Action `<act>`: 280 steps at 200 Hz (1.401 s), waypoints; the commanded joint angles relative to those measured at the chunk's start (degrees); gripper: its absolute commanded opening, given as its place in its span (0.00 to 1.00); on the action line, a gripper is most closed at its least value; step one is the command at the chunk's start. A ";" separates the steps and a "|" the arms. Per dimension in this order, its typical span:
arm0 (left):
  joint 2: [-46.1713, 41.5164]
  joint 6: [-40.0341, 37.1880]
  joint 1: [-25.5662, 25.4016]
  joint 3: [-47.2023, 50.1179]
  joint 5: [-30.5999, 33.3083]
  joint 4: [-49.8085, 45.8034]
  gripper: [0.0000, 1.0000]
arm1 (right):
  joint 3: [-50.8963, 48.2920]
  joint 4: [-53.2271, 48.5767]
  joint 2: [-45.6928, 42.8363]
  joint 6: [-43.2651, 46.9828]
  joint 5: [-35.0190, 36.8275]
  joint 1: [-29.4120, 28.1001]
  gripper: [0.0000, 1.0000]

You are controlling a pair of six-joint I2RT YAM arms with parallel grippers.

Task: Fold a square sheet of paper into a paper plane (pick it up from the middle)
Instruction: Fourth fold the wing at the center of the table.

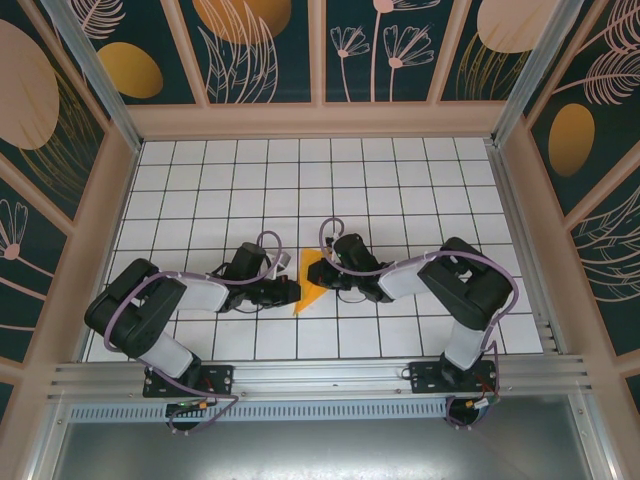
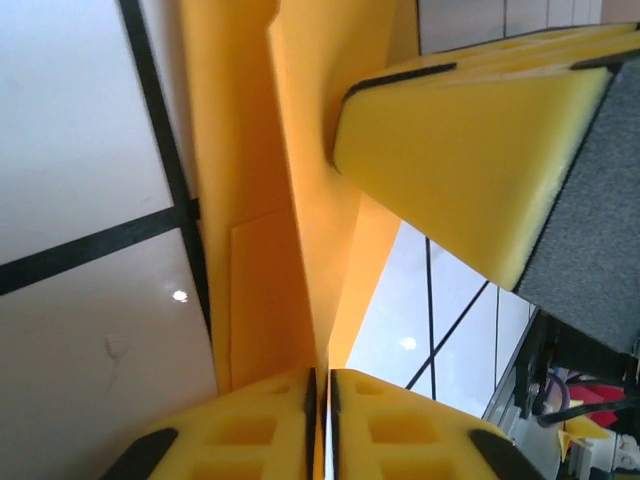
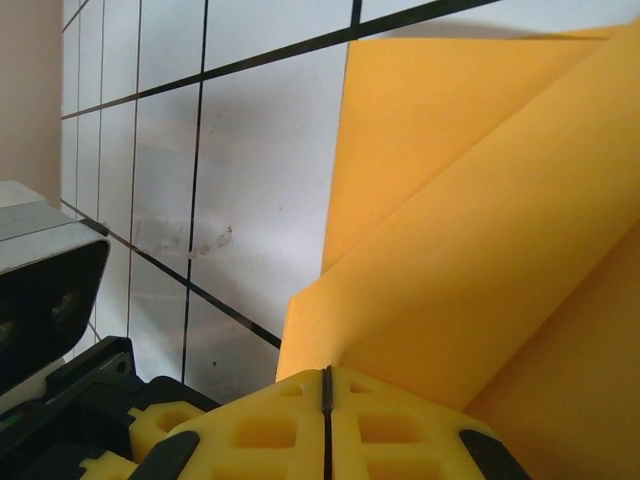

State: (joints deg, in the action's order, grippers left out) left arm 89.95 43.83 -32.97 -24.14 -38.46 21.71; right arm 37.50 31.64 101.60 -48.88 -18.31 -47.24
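The paper plane (image 1: 311, 280) is an orange-yellow sheet folded to a pointed wedge, standing off the white grid floor between my two grippers. My left gripper (image 1: 288, 293) holds its lower left side. In the left wrist view the raised fold of the paper plane (image 2: 300, 200) runs straight into the hairline slit of the left gripper (image 2: 322, 378). My right gripper (image 1: 330, 262) grips the upper right side. In the right wrist view the right gripper (image 3: 327, 372) is shut on a corner of the layered paper plane (image 3: 470, 250). One yellow finger (image 2: 450, 150) of the right gripper presses on the paper.
White tiled floor (image 1: 400, 180) with black grid lines stretches behind the arms. Dark leaf-pattern panels (image 1: 250, 50) with orange ovals wall it in on three sides. A metal rail (image 1: 320, 375) runs along the near edge. The left arm's dark wrist housing (image 3: 45, 290) sits close by.
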 commanded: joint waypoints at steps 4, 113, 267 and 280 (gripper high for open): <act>-2.20 -0.18 0.45 0.53 1.32 -2.25 0.20 | 1.16 2.98 1.33 -1.25 0.11 0.49 0.08; -3.50 -0.61 0.45 1.49 3.45 -5.22 0.11 | 2.40 1.84 2.60 -2.31 1.28 0.84 0.08; -1.79 3.04 0.54 3.22 -0.51 0.24 0.00 | 2.73 3.51 4.41 -2.43 0.76 1.10 0.10; -1.84 3.27 0.54 3.44 -0.31 0.52 0.00 | 3.09 3.45 4.42 -1.97 0.08 1.17 0.11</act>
State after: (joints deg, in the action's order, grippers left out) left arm 87.42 45.98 -32.88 -21.69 -37.28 20.93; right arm 38.98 33.69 104.97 -51.40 -17.72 -46.70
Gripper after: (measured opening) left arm 0.051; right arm 0.102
